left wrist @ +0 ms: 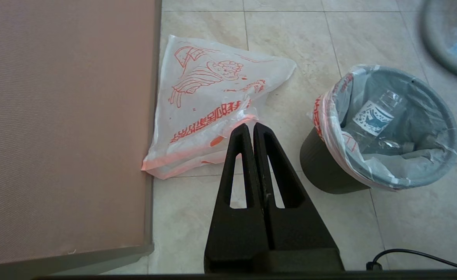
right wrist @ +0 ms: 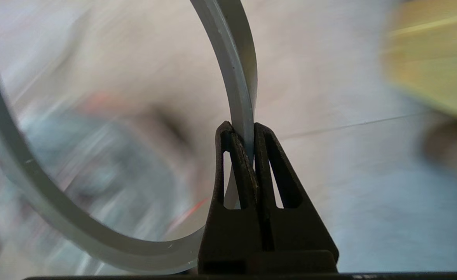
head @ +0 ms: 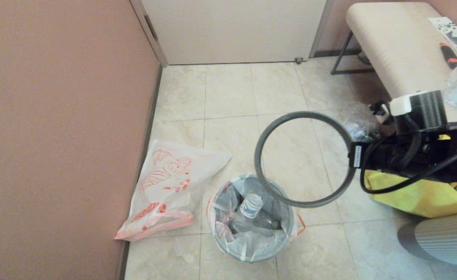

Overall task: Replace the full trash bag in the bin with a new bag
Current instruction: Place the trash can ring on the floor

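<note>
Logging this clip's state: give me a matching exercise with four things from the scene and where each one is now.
Things:
1. grey ring
2. full trash bag
3. new bag
4. yellow bag

Places:
A. lying flat on the floor by the wall
B. inside the bin, edges folded over its top
C. clamped in the right gripper, held above the floor
D. on the floor beneath the right arm

Pairs: 1-C, 2-B, 3-A, 4-D
</note>
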